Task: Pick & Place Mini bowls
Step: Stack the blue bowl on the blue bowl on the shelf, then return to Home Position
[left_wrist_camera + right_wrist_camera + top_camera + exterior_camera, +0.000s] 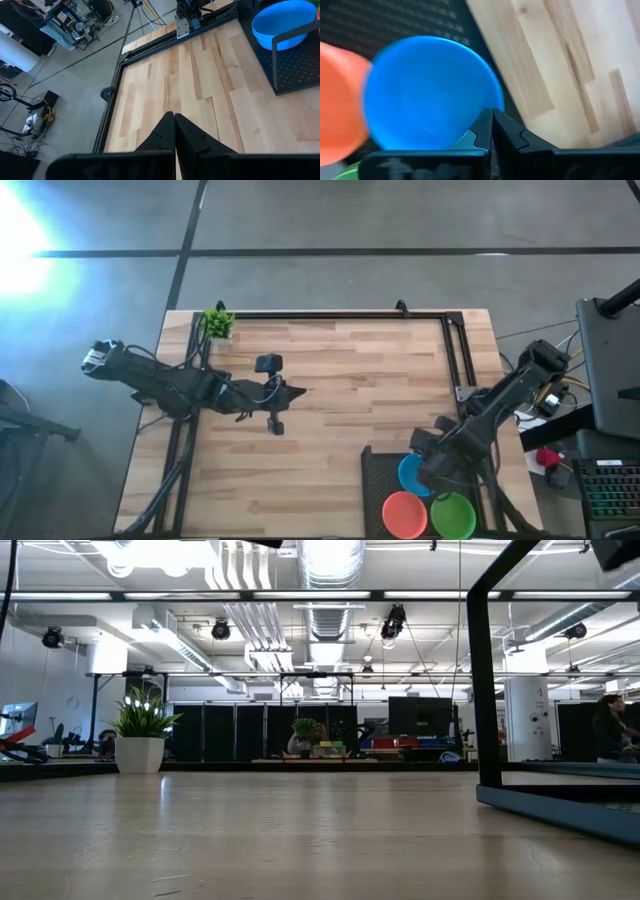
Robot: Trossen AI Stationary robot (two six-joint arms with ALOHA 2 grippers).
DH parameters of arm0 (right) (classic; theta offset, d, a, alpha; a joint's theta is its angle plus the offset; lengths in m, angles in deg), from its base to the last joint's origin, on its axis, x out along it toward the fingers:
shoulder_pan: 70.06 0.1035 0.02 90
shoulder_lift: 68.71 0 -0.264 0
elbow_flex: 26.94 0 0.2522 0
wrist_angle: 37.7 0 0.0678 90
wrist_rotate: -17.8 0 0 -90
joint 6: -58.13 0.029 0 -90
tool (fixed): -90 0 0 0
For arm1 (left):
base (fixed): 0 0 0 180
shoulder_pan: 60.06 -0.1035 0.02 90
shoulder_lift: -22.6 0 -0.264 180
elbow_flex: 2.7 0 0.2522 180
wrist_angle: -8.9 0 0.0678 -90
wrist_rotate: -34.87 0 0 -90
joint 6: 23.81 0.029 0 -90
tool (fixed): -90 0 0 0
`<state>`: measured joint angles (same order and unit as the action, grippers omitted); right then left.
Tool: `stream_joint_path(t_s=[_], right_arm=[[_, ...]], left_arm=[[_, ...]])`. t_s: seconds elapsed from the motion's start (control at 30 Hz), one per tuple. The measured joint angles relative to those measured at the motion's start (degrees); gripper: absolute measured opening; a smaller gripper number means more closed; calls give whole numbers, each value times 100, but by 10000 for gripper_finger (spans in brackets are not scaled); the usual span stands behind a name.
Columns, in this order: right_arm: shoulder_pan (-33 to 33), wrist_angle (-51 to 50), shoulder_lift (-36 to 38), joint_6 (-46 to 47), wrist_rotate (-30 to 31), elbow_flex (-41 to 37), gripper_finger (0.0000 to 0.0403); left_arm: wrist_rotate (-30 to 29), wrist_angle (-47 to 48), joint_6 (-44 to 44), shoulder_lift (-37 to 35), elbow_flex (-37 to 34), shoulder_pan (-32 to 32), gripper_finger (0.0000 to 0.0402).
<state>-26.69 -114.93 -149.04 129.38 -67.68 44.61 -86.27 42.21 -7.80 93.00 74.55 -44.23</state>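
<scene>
Three mini bowls sit in a black mesh tray (pixel 378 480) at the table's near right: blue (pixel 408 473), orange (pixel 404 514) and green (pixel 455 516). My right gripper (pixel 492 116) is shut and points down over the far rim of the blue bowl (pixel 430 92). The orange bowl (pixel 337 102) lies beside the blue one. In the high view the right arm covers part of the blue bowl. My left gripper (pixel 174 119) is shut and empty, and hovers over bare wood at the table's left middle (pixel 292 392). It faces bare wood toward the table's right side. My right gripper's shut fingers come from above, pointing down, over the blue bowl's rim (pixel 481 102). I cannot tell whether they touch it. The bowl rests flat in the tray.
A small potted plant (pixel 218 323) stands at the far left corner. A black frame rail (pixel 330 315) runs along the far and right edges. A small black camera (pixel 269 364) is mounted on my left gripper. Bare wood (pixel 350 390) lies between the arms. A person (pixel 610 730) is in the room beyond.
</scene>
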Motion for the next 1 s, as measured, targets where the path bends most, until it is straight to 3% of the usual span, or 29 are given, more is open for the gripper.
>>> stream_joint_path(t_s=[0.1, 0.37, 0.5, 0.77, 1.0], right_arm=[[21, 0, 36, -209, 275, 267, 8], [11, 288, 45, -1783, 1964, 1186, 8], [10, 724, 201, -2770, 2395, 1594, 8], [9, 1958, 973, -4676, 2401, 1847, 8], [-65, 2925, 1868, -5643, 1662, 1340, 8]], left_arm=[[6, 65, -119, -44, 0, 0, 0], [100, 715, -580, -678, -10, 15, 0], [670, 762, -597, -1095, -96, 13, 0], [939, 919, -647, -2065, -442, 15, 0], [1222, 773, -686, -3073, -944, 17, 0]])
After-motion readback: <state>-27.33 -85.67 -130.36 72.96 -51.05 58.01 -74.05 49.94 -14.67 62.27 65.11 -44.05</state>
